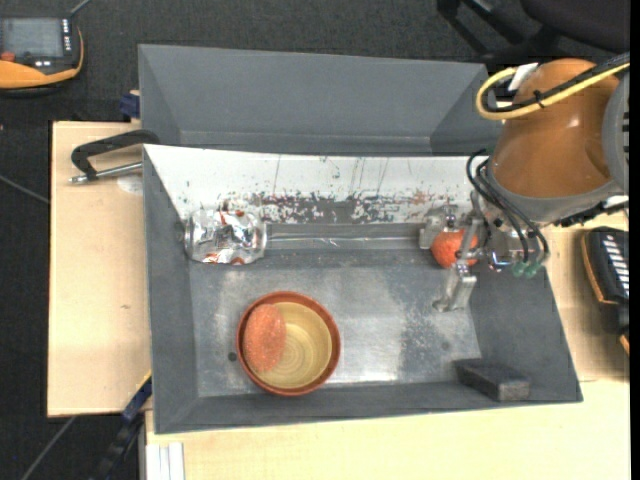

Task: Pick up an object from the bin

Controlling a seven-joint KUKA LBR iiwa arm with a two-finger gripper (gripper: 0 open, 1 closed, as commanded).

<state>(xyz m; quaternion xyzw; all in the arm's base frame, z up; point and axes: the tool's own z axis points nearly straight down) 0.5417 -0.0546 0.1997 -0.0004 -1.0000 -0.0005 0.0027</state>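
Gripper: my gripper (458, 288) hangs low at the right end of the bin (380, 318), over an orange lump. It is spread, and I see nothing in it that I could call held.
Nearest thing: the orange lump (446, 249) lies between my spread fingers, close against my wrist hardware. I cannot say if it touches me or only sits between them.
Its shape: roundish, with no long axis I can make out, so by my judgement the grip angle matters little.
What the move turns on: the lump is already between my fingers, so I judge no shift toward the far wall (330, 183) is needed.
Edges: the far wall stands close beyond the lump and the right wall (525, 338) is close on my right, so there is little slack on either side.
Open room: the floor left of me and near of me is bare, the easy way to back off.
Block: a black block (492, 380) sits in the near right corner, apart from me.
Bowl: a bowl (318, 353) holding an orange disc (264, 336) stands well left, toward the near wall.
Foil wad: a foil wad (225, 238) lies in the far left corner, farthest from me.
Risk: I may nudge the lump instead of closing round it.
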